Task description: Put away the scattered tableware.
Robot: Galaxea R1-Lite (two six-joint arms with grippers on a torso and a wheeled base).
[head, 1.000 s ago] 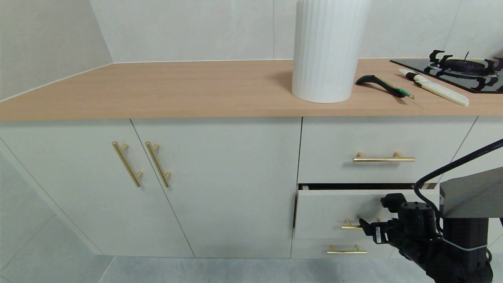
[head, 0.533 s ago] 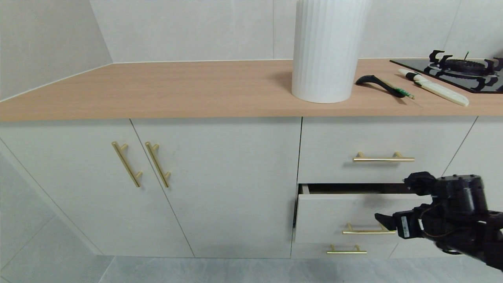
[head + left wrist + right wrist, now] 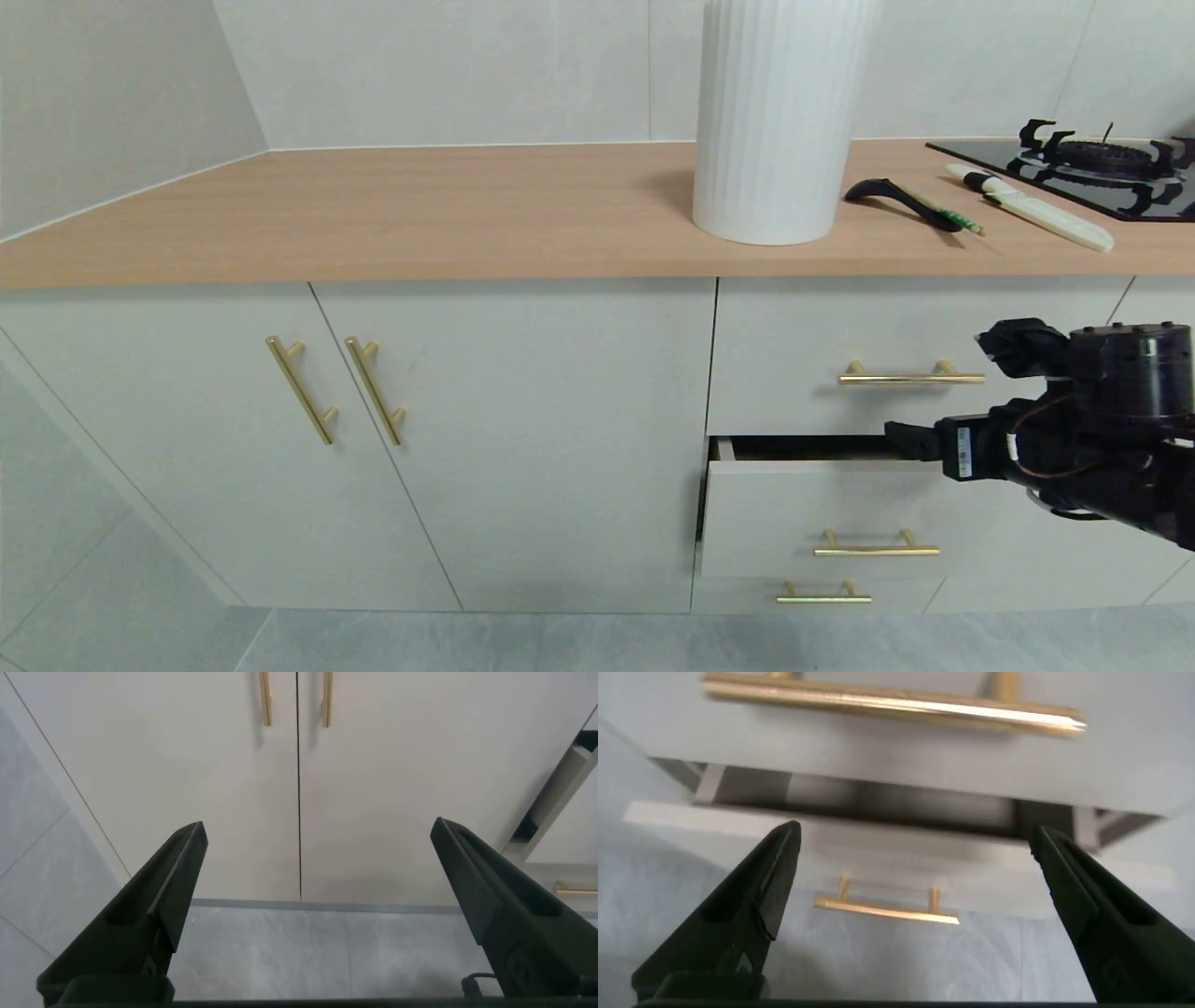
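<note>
A black ladle [image 3: 901,198] and a white knife [image 3: 1032,207] lie on the wooden counter [image 3: 420,215], to the right of a tall white ribbed container [image 3: 775,121]. Below them the middle drawer [image 3: 803,509] stands pulled out a little, with a dark gap along its top. My right gripper [image 3: 934,385] is open and empty in front of the drawers, level with that gap and above the drawer's gold handle [image 3: 876,549]. In the right wrist view my right gripper [image 3: 915,838] frames the drawer's top edge [image 3: 878,826]. My left gripper [image 3: 318,833] is open, low, facing the cabinet doors.
A black gas hob [image 3: 1092,173] sits at the counter's far right. The top drawer [image 3: 910,378] and bottom drawer [image 3: 822,595] are closed. Two cabinet doors with gold handles [image 3: 336,387] are closed on the left. Grey tiled floor [image 3: 467,644] lies below.
My right gripper rose from the middle drawer's handle to the level of the drawer gap. The drawer came out slightly further.
</note>
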